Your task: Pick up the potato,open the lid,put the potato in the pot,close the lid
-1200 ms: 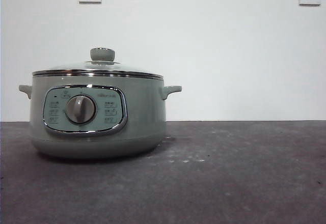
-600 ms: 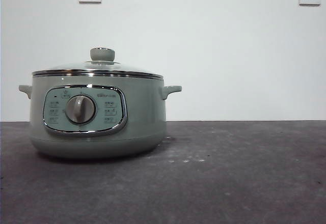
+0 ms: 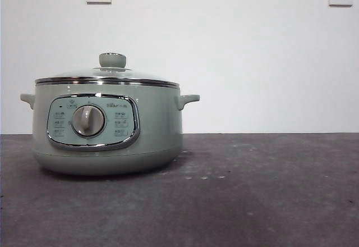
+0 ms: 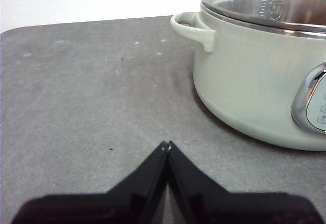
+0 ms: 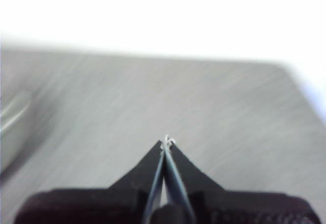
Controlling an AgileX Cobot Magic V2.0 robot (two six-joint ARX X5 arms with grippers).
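Pale sage-green round electric pot (image 3: pixel 106 129) sits on dark grey table (image 3: pixel 269 191), domed glass lid with green knob (image 3: pixel 112 70) on it. Left gripper (image 4: pixel 166 145) pinched together, empty, near pot. Right gripper (image 5: pixel 166 141) pinched together, empty, picture blurred. Potato unseen.

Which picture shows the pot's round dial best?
The front view: the dial faces the camera, whole and sharp, on the pot. The left wrist view catches only the control panel's edge; the right wrist view is blurred and shows no dial.
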